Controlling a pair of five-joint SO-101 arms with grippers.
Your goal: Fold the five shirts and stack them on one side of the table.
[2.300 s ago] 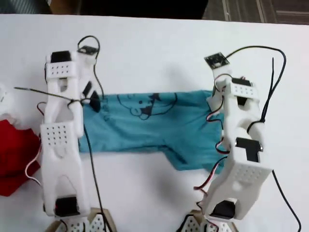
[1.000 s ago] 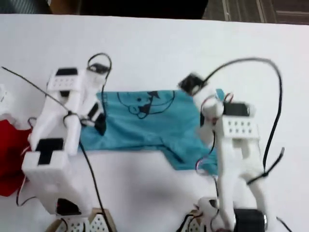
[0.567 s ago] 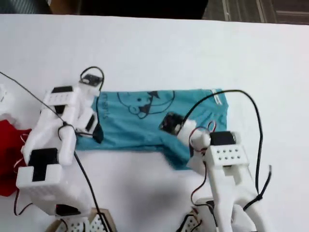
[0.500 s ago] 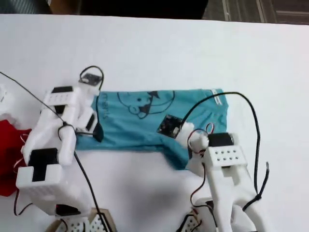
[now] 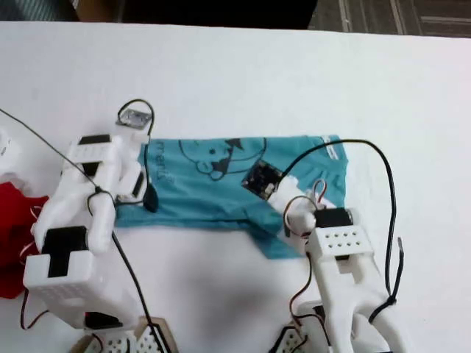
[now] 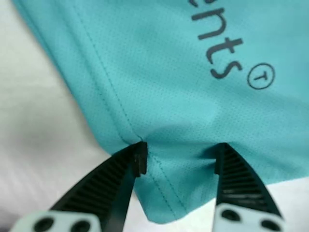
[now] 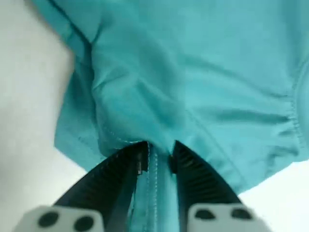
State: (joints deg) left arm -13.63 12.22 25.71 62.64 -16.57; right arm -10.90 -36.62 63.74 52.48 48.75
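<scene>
Right gripper nearly closed, a ridge of the teal shirt pinched between its tips at the shirt's near edge. Left gripper spread wide, both tips resting on the shirt's corner by the stitched hem, nothing clamped. Left wrist view gives dark lettering on the fabric. High view gives a cartoon print, the shirt lying as a long band across the middle of the white counter. Red cloth at the counter's left edge. Dark floor beyond the far edge.
</scene>
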